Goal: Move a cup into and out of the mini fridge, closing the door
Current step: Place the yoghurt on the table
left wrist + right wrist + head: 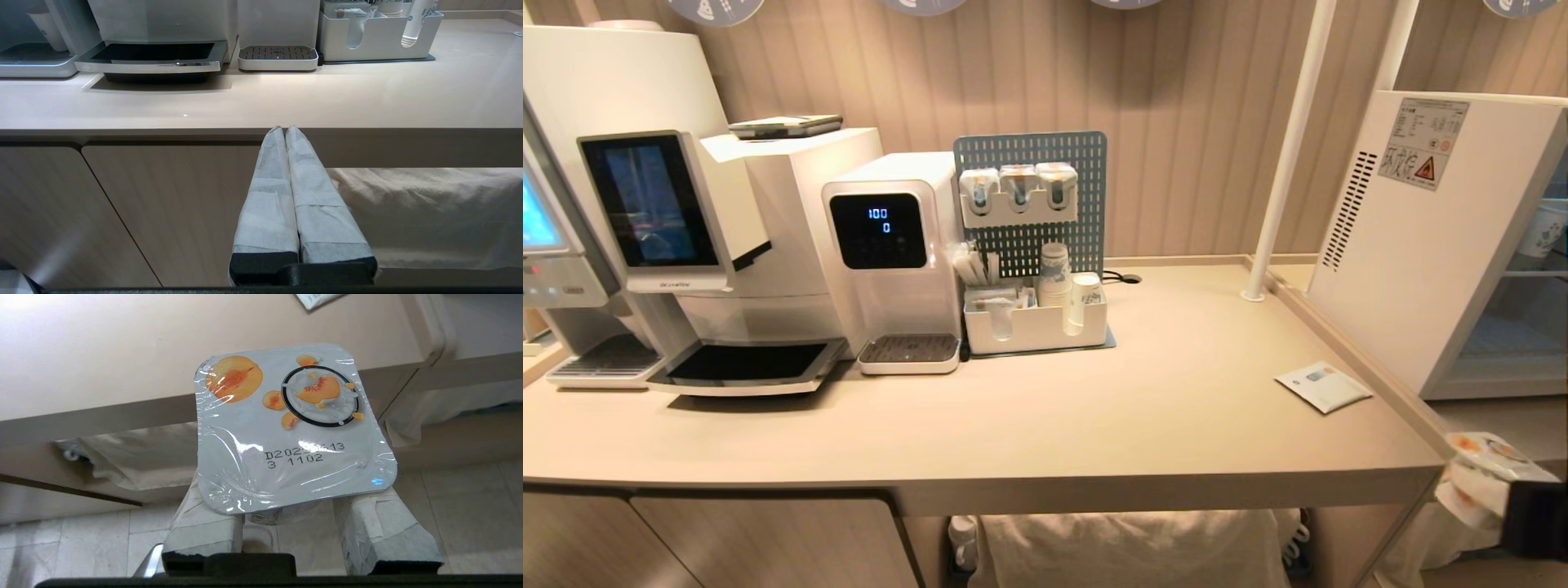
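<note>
The cup [292, 428] is a small white pot whose foil lid is printed with orange peaches. My right gripper [286, 498] is shut on its body, and the lid hides the fingertips. In the head view the cup [1494, 453] hangs low at the right, just off the counter's front right corner. The mini fridge [1421, 245] stands on a lower surface to the right, its white vented side towards me. A shelf and a paper cup [1543, 233] show at its front. I cannot tell how the door stands. My left gripper [284, 128] is shut and empty below the counter's front edge.
On the counter [1094, 408] stand a coffee machine [686, 245], a water dispenser [894, 261] and a white organiser [1037, 322] with paper cups. A flat sachet [1323, 385] lies near the right edge. A white pole [1286, 163] rises there. Cloth [1127, 547] hangs beneath.
</note>
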